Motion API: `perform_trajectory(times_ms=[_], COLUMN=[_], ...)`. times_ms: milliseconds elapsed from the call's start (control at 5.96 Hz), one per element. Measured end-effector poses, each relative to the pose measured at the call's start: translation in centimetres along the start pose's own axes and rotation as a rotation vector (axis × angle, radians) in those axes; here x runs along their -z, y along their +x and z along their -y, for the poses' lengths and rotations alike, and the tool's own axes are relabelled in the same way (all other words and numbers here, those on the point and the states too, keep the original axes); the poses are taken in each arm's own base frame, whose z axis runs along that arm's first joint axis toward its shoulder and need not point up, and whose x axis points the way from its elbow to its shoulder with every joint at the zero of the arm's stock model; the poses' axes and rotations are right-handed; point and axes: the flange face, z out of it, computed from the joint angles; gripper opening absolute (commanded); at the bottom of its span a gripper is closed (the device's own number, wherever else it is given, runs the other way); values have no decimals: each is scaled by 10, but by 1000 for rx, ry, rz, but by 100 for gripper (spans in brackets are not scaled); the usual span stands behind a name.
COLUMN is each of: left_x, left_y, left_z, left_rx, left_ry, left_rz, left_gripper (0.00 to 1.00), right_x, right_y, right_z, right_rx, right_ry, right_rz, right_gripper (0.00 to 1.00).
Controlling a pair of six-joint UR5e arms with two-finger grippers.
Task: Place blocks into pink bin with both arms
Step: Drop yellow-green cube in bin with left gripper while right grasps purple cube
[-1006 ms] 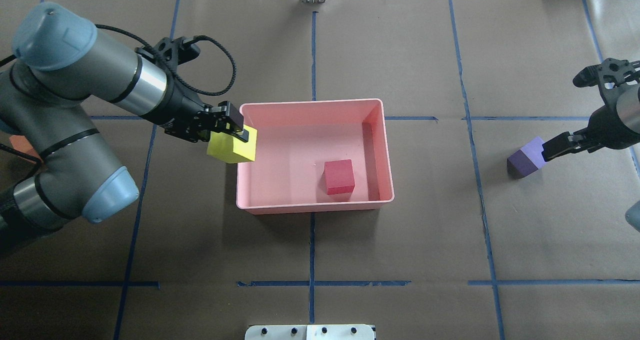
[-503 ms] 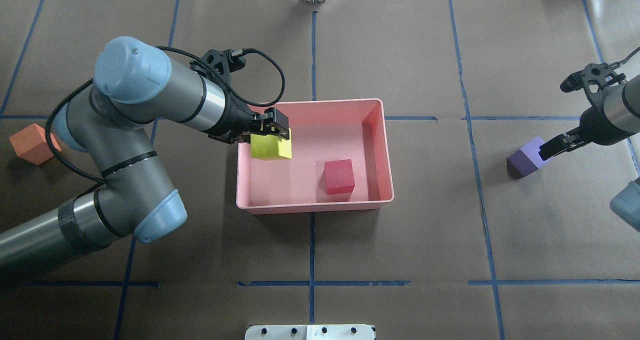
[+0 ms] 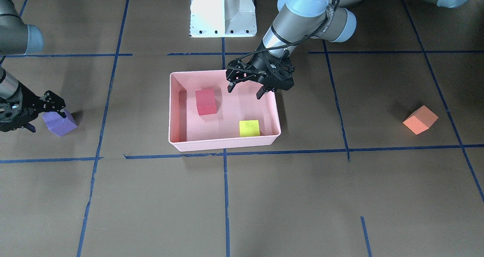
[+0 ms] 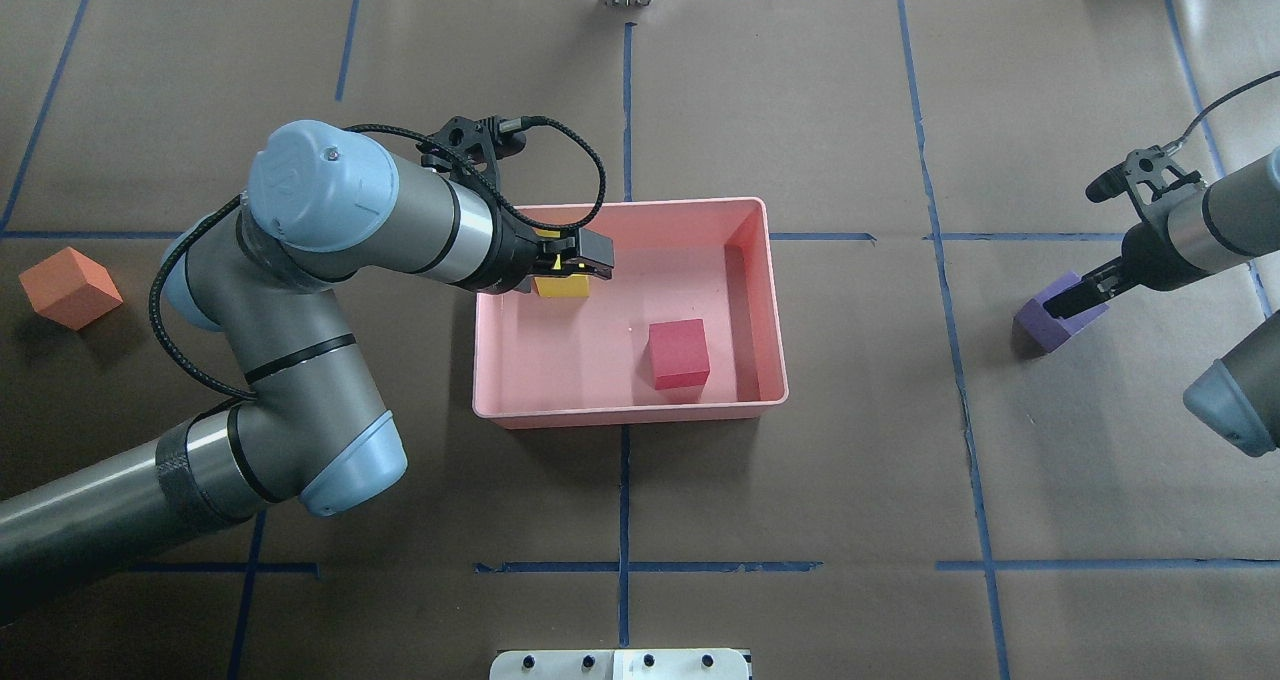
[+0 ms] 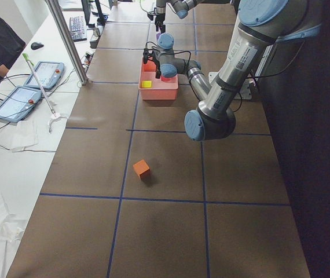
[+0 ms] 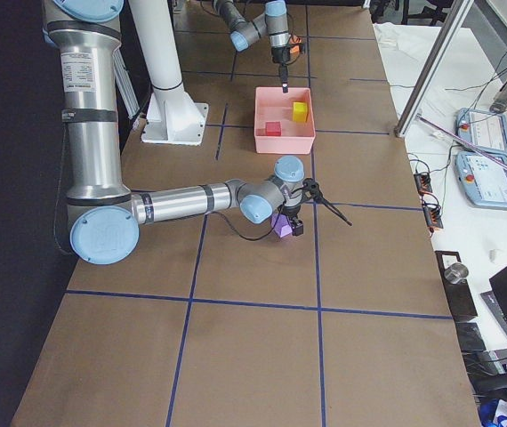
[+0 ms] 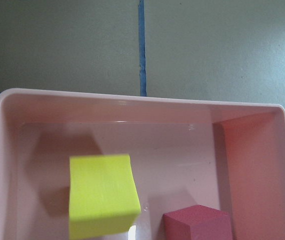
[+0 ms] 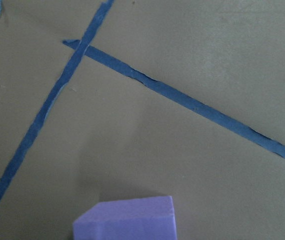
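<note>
The pink bin [image 3: 223, 145] [image 4: 630, 415] holds the red block [image 3: 206, 102] [image 4: 679, 353] and the yellow-green block [image 3: 249, 128] [image 7: 102, 195], both lying on its floor. My left gripper [image 3: 245, 89] [image 4: 575, 260] hangs open and empty above the bin's left part, on the side away from me, over the yellow-green block [image 4: 560, 287]. The purple block [image 3: 60, 124] [image 4: 1045, 322] lies on the table at the right. My right gripper [image 3: 43, 117] [image 4: 1080, 298] is open, low at that block, its fingers still just above it. The orange block [image 3: 419, 119] [image 4: 70, 287] lies alone at the far left.
The white pedestal [image 3: 223, 11] stands at the robot's edge behind the bin. Blue tape lines cross the brown table cover. An operator and tablets show at the far table edge in the left exterior view [image 5: 3, 46].
My left gripper moved further over the bin, opened and let go of the yellow-green block, which now lies on the bin floor. My right gripper came down towards the purple block.
</note>
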Motion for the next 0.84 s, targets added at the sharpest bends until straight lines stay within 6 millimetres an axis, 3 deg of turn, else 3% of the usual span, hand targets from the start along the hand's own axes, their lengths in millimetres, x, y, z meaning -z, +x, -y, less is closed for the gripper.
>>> perform_trajectory(times_ms=[335, 839], left_x=[0, -3], left_y=[1, -2], left_z=[-1, -2], left_rx=[1, 2], left_ry=[0, -3], left_rz=[0, 5], left_gripper=[100, 100], right_x=[13, 9], right_y=[-6, 7], right_z=[10, -1], right_rx=[4, -19], right_ry=[12, -1], right_rz=[94, 71], right_gripper=[100, 99])
